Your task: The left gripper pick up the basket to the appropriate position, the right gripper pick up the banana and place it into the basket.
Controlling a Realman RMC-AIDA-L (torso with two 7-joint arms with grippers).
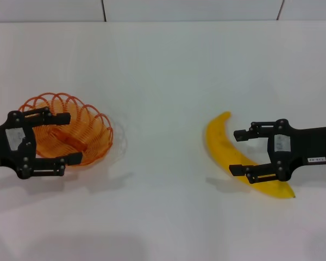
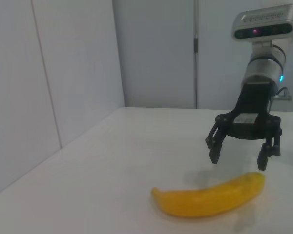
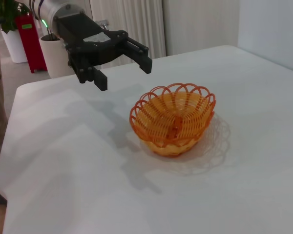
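The orange wire basket (image 1: 92, 128) stands on the white table at the left; it also shows in the right wrist view (image 3: 173, 119). My left gripper (image 1: 68, 138) is open and empty, hovering over the basket's near-left rim without touching it; the right wrist view (image 3: 124, 75) shows it above and beside the basket. The yellow banana (image 1: 220, 142) lies on the table at the right and shows in the left wrist view (image 2: 210, 197). My right gripper (image 1: 234, 153) is open and empty, hovering just above one half of the banana (image 2: 237, 161).
The white table (image 1: 163, 70) runs back to a pale wall. In the right wrist view a red object (image 3: 27, 36) and a white planter (image 3: 49, 56) stand beyond the table's far edge. Bare tabletop lies between basket and banana.
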